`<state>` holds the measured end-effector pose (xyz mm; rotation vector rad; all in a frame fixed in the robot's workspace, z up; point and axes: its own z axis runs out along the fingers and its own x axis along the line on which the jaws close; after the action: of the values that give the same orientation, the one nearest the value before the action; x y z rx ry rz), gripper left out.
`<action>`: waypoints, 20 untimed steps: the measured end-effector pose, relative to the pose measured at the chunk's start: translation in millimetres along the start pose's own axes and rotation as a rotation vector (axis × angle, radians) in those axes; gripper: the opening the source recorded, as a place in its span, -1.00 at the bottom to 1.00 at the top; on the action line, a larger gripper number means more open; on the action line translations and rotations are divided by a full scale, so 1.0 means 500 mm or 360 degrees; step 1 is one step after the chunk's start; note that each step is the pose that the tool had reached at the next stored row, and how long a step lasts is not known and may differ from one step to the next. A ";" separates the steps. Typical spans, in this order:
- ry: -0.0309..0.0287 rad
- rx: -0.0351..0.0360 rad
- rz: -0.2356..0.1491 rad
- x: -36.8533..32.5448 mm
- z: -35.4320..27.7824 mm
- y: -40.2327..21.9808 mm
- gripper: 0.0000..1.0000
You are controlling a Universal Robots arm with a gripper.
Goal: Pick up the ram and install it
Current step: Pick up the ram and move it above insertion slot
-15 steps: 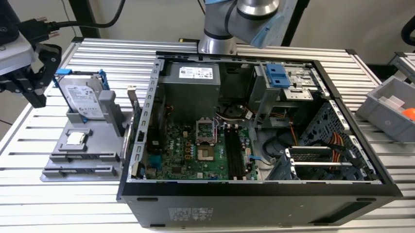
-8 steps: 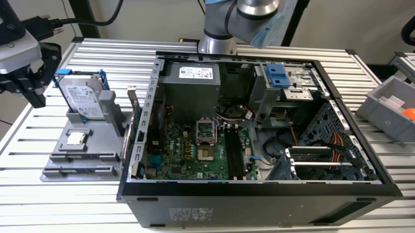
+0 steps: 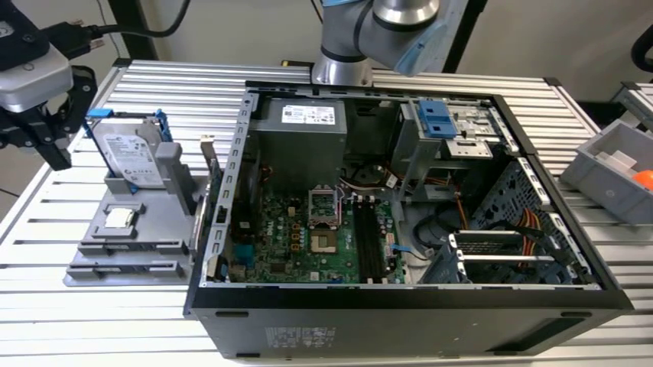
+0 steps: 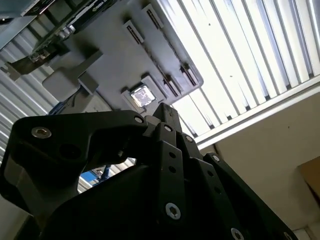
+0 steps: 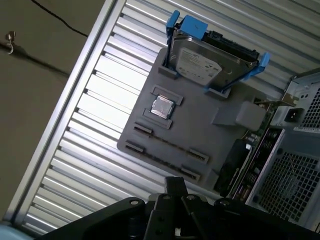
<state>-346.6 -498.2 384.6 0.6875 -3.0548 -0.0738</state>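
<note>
- The pincer (image 3: 39, 145) hangs at 10 o'clock in the exterior view, over the edge of the slatted worktop (image 3: 153, 76). It is just beside the tray (image 3: 143, 256) and touches nothing on it.
- Both wrist views look past the pincer's dark linkage (image 4: 167, 112) (image 5: 175, 184). I cannot tell from them, or from the exterior view, whether it is open or closed.
- The grey tray lies at 9 o'clock in the exterior view, against the rear wall of the case (image 3: 408, 313).
- A drive (image 3: 133, 157) in a blue frame leans upright at the tray's far end. A small square chip (image 3: 119, 218) sits in a pocket at 6 o'clock from it, also seen in the first wrist view (image 5: 162, 106).
- The ram is hard to pick out. It is not the expansion card standing on edge (image 3: 208, 153) at the tray's case side, at 3 o'clock from the drive.
- In the first wrist view that card (image 5: 274, 103) runs between a grey block (image 5: 247, 115) on the tray and the case, well apart from the pincer.
- The case lies open on its side in the middle of the worktop, with the motherboard (image 3: 296, 245) facing up.
- Long black slots (image 3: 368, 241) run at the board's 3 o'clock side.
- The arm (image 3: 347, 38) rises at 12 o'clock behind the case, and a grey bin (image 3: 602, 172) stands at 3 o'clock.
</note>
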 end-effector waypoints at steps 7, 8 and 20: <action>0.00047 0.0000 -0.0097 0.000 0.000 0.000 -1.00; 0.00055 0.0000 -0.0110 0.000 0.000 0.000 -1.00; 0.00148 0.0001 -0.0289 0.000 0.000 0.000 -1.00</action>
<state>-346.7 -498.2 384.6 0.9609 -2.9755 -0.0702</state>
